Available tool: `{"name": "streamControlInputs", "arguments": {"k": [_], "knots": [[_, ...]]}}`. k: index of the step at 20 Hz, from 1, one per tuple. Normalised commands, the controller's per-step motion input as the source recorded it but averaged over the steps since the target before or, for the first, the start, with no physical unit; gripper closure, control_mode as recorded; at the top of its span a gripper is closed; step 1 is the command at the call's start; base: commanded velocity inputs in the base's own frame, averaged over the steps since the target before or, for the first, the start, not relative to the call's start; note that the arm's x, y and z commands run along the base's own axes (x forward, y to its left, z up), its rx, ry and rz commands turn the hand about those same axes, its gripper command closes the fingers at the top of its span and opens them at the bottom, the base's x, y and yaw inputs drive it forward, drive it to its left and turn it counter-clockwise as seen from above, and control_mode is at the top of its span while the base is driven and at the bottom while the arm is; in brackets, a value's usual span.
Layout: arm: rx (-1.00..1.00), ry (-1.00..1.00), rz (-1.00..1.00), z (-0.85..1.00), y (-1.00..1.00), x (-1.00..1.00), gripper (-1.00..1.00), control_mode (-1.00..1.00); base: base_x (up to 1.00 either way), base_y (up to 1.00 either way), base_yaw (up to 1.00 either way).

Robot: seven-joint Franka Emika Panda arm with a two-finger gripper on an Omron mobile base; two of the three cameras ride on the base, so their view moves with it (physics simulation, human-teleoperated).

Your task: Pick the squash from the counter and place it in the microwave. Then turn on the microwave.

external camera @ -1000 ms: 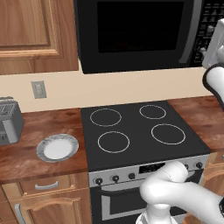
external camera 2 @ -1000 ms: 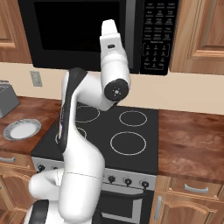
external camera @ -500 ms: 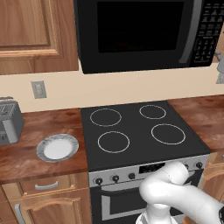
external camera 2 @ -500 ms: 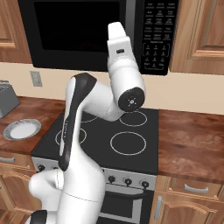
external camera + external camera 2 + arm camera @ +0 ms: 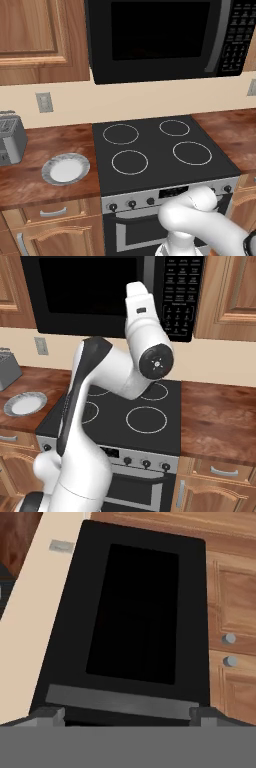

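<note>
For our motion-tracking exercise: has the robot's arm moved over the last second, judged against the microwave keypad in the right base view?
Yes. In the right base view the arm's upper link has swung right, now overlapping the keypad of the microwave.

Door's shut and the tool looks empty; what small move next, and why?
Probably ease the open, empty tool toward the button keypad of the large black microwave to start it: its dark glass door is shut and the tool faces it.
</note>
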Motion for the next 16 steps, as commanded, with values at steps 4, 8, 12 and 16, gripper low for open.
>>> {"name": "streamControlInputs", "arguments": {"k": [4,8,12,16], "knots": [[0.03,0.15,0.05,-0.09,-0.03,-0.17,-1.00,-1.00,0.00,0.00,0.00],[0.12,0.01,0.08,-0.11,-0.02,-0.18,-1.00,-1.00,0.00,0.00,0.00],[0.09,0.00,0.07,-0.17,0.00,-0.16,-1.00,-1.00,0.00,0.00,0.00],[0.00,0.00,0.07,-0.23,0.00,-0.12,-1.00,-1.00,0.00,0.00,0.00]]}}
